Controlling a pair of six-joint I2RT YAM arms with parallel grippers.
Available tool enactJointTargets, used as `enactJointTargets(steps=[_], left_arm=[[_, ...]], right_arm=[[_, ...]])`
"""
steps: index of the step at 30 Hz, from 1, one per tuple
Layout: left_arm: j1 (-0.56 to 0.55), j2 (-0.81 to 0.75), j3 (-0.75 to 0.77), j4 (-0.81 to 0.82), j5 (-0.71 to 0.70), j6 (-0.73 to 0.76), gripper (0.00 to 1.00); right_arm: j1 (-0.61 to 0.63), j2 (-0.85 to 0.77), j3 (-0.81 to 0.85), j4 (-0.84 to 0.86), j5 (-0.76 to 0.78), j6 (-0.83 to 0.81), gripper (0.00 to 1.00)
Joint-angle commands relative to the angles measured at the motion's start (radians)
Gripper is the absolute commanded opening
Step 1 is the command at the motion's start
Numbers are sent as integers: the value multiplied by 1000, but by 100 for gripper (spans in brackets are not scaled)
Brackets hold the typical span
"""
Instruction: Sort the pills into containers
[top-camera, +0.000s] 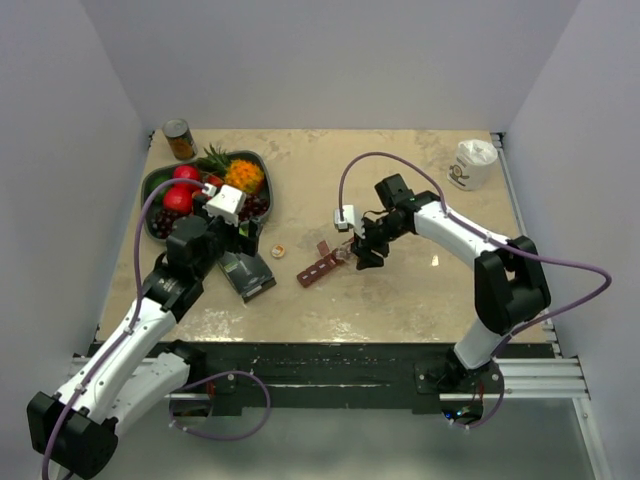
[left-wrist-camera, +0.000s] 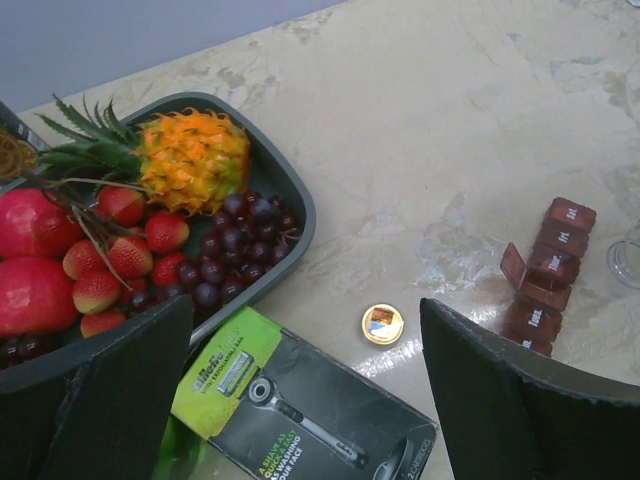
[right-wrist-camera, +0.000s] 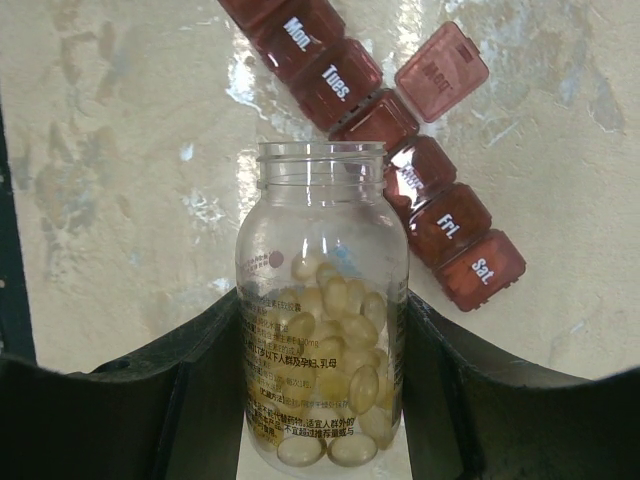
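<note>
My right gripper (right-wrist-camera: 322, 400) is shut on a small clear bottle (right-wrist-camera: 322, 330) with no cap, holding yellowish pills (right-wrist-camera: 345, 370). The bottle's mouth points toward the dark red pill organiser (right-wrist-camera: 400, 150), a strip of day-labelled compartments whose Wed lid (right-wrist-camera: 442, 70) stands open. In the top view the right gripper (top-camera: 362, 250) holds the bottle just right of the organiser (top-camera: 318, 266). My left gripper (left-wrist-camera: 300, 400) is open and empty above a razor box; the organiser (left-wrist-camera: 545, 275) shows at its right. A small gold bottle cap (left-wrist-camera: 383, 324) lies on the table.
A dark fruit bowl (top-camera: 160, 180) with fake fruit stands at the back left, a tin can (top-camera: 180, 139) behind it. A black and green razor box (top-camera: 247, 274) lies under the left gripper. A white cup (top-camera: 472, 163) stands at the back right.
</note>
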Motion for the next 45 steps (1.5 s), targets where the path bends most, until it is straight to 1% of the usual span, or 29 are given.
enactJointTargets(steps=[1, 8, 22, 45], left_arm=[[6, -17, -7, 28, -80, 28, 99], [6, -17, -9, 28, -66, 28, 99], [6, -22, -10, 28, -51, 29, 99], [6, -31, -12, 28, -35, 31, 99]], right_arm=[[19, 14, 47, 67, 66, 23, 4], [44, 55, 54, 91, 126, 34, 4], [68, 114, 84, 76, 215, 19, 4], [128, 146, 117, 26, 315, -26, 3]])
